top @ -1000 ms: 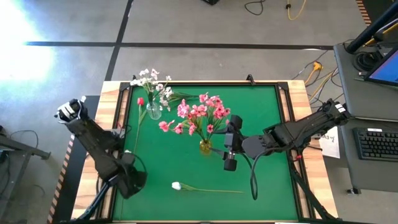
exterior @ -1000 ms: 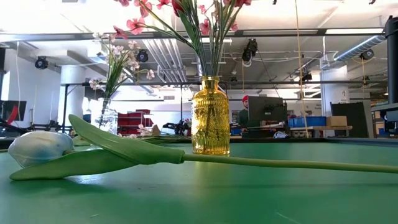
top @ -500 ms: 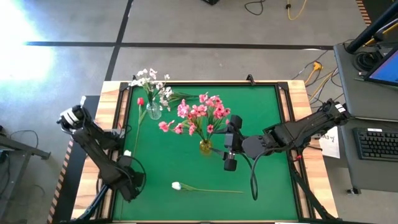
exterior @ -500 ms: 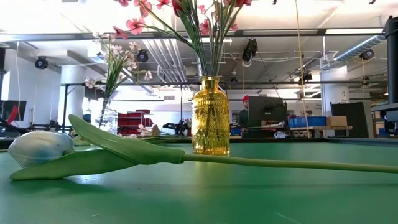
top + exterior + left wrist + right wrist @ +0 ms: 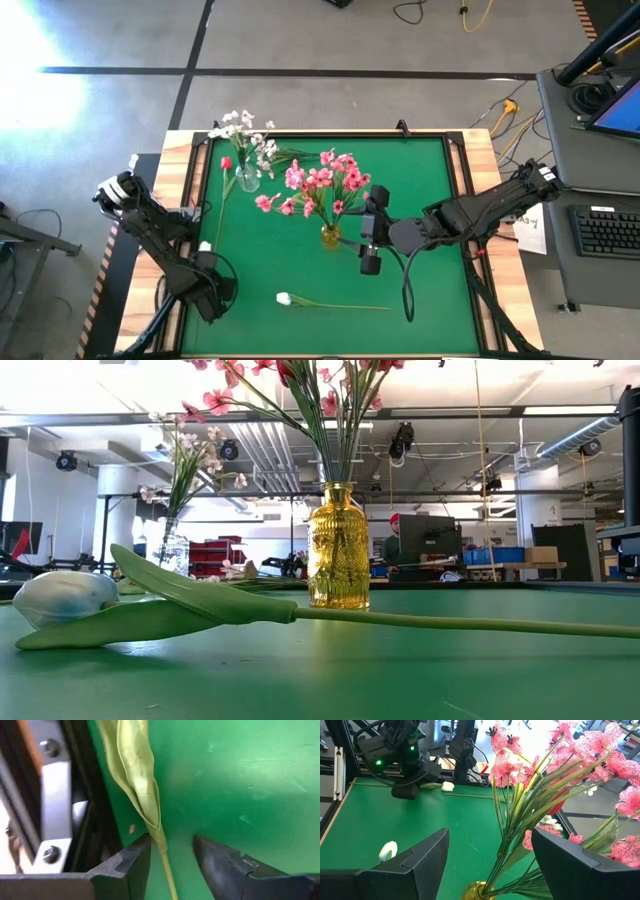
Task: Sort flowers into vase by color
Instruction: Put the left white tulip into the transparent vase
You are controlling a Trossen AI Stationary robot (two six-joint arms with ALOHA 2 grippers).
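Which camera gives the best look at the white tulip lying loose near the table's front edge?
The low view: the white tulip fills the foreground, bud, leaf and stem lying flat. The high view shows it whole but tiny. The right wrist view catches only its bud; the left wrist view shows none of it.

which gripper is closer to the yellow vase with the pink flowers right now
Right. The right gripper sits just beside the yellow vase, jaws open. The left gripper is off at the table's near left edge, straddling a green stem.
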